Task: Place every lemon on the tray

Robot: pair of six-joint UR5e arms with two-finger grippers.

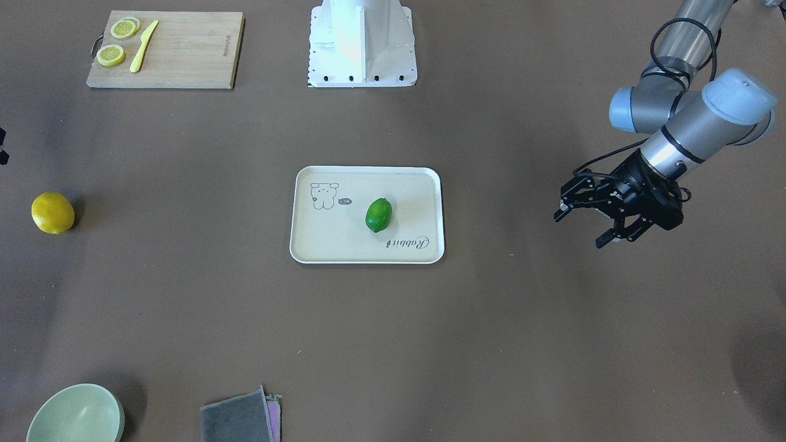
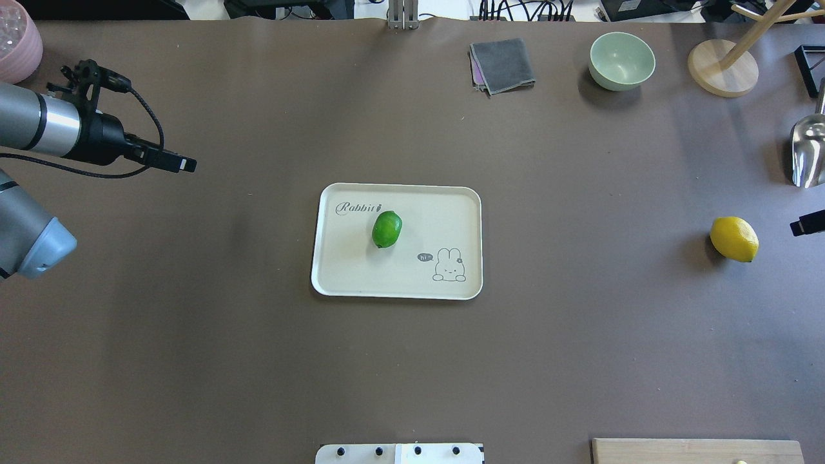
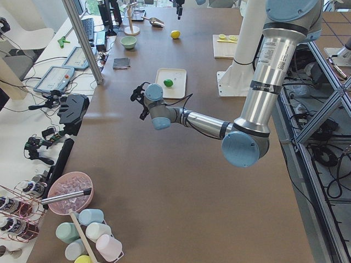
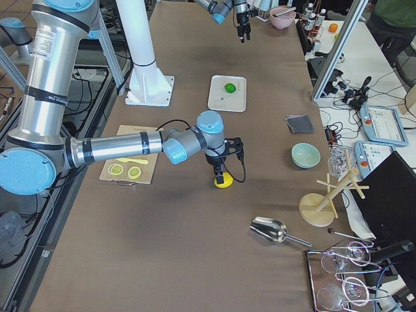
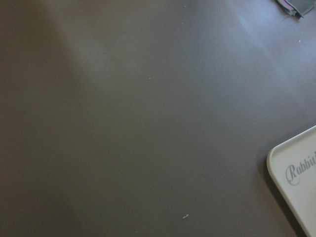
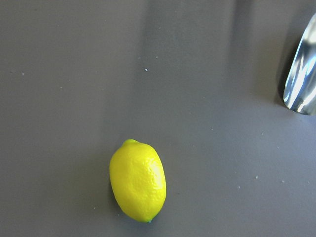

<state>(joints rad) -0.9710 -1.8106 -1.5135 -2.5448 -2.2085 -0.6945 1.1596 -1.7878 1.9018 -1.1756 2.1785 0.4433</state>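
Observation:
The green lemon (image 1: 379, 215) lies on the beige tray (image 1: 344, 242) at the table's middle; in the overhead view the lemon (image 2: 387, 229) is near the "Rabbit" script on the tray (image 2: 361, 270). The yellow lemon (image 2: 734, 238) lies on the bare table far to the tray's right, and also shows in the right wrist view (image 6: 138, 180). My left gripper (image 1: 583, 228) is open and empty, hovering well left of the tray. My right gripper (image 4: 219, 168) hangs just above the yellow lemon (image 4: 223, 181); it is open.
A wooden cutting board (image 1: 184, 52) with lemon slices and a yellow knife sits near the robot's right. A green bowl (image 2: 621, 60), grey cloth (image 2: 503, 64), wooden stand (image 2: 722, 67) and metal scoop (image 2: 809, 151) stand along the far and right edges.

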